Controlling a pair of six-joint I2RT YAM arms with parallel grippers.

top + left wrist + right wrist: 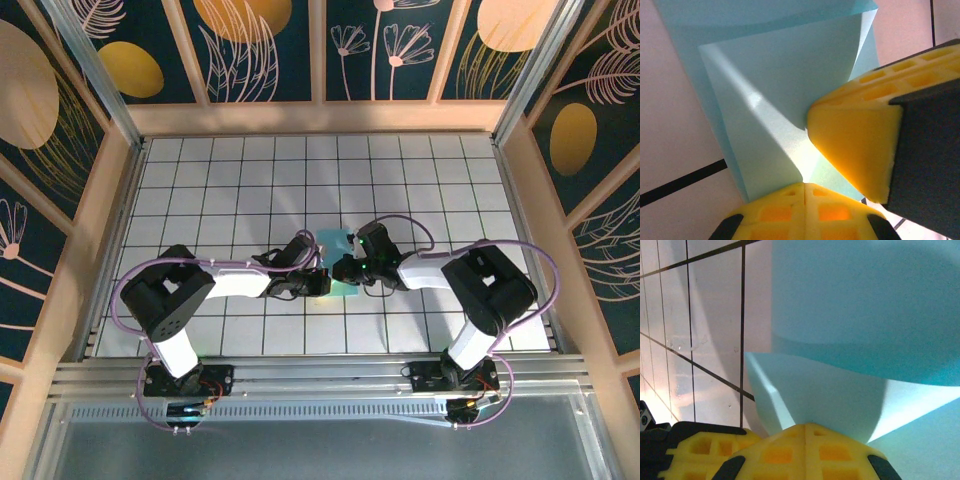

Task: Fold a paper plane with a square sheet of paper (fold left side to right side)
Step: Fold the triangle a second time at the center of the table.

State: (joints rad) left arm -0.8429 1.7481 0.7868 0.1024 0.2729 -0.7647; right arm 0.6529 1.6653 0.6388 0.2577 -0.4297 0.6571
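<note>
The square sheet of paper [331, 243] lies folded into a narrow light teal strip at the middle of the tiled table, with a creased flap standing up from it [785, 95] [840, 400]. My left gripper [322, 277] [804, 184] is shut, its tips down against the paper at the foot of the flap. My right gripper [347, 268] [806, 425] is shut too, its tips touching the paper from the other side. The two grippers nearly meet over the sheet. The right gripper's yellow finger [855, 145] shows in the left wrist view. The flap is pinched between each pair of fingers.
White tiled table [220, 180] with dark grid lines, walled in by wooden-framed patterned panels [320, 50]. Both arms reach in from the near edge and cover most of the paper. Purple cables [125, 300] loop beside each arm.
</note>
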